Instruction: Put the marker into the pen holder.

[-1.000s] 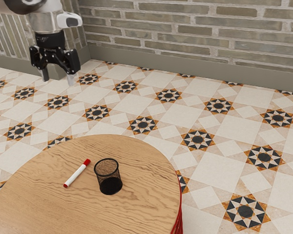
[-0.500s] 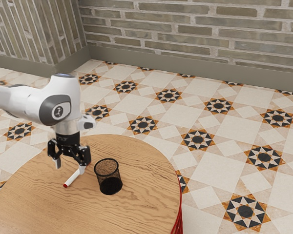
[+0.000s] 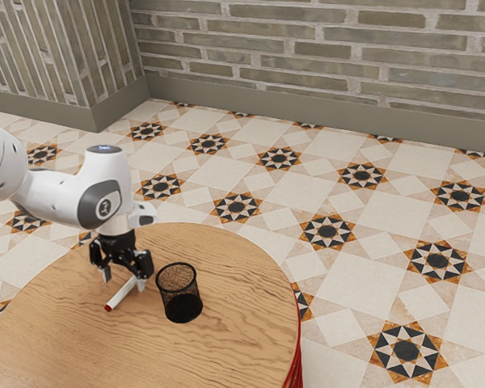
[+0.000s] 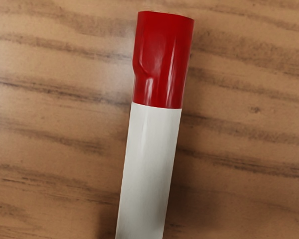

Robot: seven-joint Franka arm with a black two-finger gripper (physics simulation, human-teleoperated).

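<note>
Two parted fingers of your gripper [image 3: 124, 281] have dropped lower around the marker [image 3: 122, 296], ungripped on the table [image 3: 234, 323]; that likely leaves you closing and lifting next, then tipping it upright over the pen holder [image 3: 191, 289] standing nearby.

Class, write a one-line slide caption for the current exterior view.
Open black gripper low over a red-tipped white marker, near a black mesh pen holder on a round wooden table.
</note>
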